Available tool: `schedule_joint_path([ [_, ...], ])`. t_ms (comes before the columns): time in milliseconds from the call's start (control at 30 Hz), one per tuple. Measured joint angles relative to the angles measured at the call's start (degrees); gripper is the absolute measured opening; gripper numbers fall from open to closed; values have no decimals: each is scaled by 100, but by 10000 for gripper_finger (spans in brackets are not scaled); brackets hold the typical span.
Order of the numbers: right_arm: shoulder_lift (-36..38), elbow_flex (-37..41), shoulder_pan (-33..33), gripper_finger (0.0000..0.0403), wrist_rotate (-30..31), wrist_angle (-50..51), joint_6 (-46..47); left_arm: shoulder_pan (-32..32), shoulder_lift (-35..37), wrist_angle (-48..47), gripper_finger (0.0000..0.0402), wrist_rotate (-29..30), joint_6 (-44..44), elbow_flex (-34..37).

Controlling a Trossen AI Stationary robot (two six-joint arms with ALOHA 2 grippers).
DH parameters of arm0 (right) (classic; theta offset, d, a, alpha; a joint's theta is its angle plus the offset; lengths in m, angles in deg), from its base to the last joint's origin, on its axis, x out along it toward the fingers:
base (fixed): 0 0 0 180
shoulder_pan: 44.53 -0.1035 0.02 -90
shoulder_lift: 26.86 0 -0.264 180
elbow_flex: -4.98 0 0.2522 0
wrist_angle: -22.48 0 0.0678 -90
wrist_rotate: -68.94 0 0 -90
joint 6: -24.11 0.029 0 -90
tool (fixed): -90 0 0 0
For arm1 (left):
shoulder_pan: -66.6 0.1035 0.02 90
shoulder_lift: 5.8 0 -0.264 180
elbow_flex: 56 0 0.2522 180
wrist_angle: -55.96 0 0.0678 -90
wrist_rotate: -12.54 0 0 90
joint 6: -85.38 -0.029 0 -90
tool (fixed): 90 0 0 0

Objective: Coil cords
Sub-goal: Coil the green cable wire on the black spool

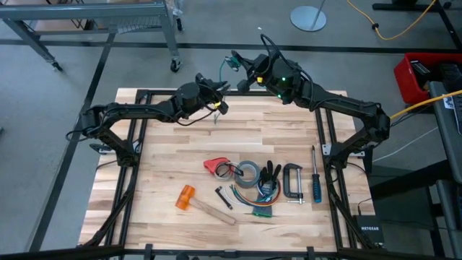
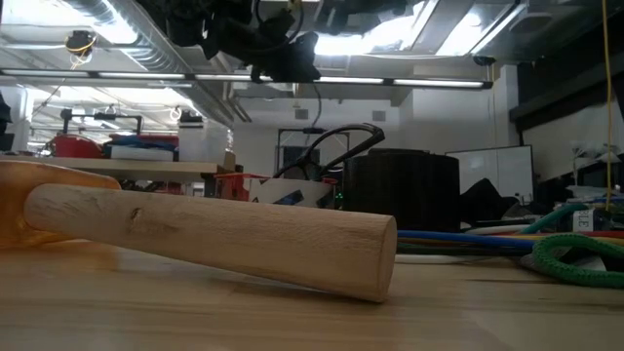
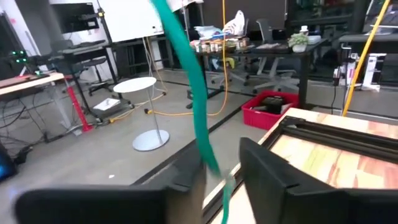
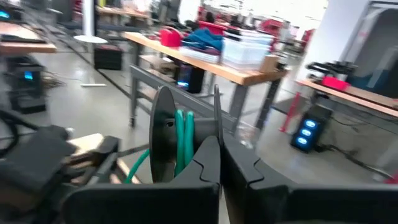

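The left gripper (image 3: 221,158) was raised over the table's (image 3: 323,155) far edge with its fingers (image 3: 273,177) spread. The teal-green cord (image 3: 186,68) ran through the gap between them, close to one finger. I could not tell whether it touched that finger. Past those fingertips the cord rose slanting away. Beyond it on the floor were a red bin (image 3: 270,109) and a round white stand base (image 3: 151,140).

The right gripper (image 4: 221,155) hung just beside the left one. Its fingers (image 4: 249,171) were pressed together, pinching the thin rim of a dark reel (image 4: 163,137) that stood upright just ahead of the fingertips. Turns of the cord lay wound between the reel's two discs, and one strand dropped off it toward the left gripper.
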Motion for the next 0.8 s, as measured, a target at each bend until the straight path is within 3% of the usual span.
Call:
schedule_joint_path([
  [233, 457, 0, 0, 1, 606, 450, 13, 63, 0, -28, 159, 3, 410, 0],
  [800, 469, 0, 0, 1, 394, 430, 31, 46, -708, 1800, 164, -23, 404, -2],
])
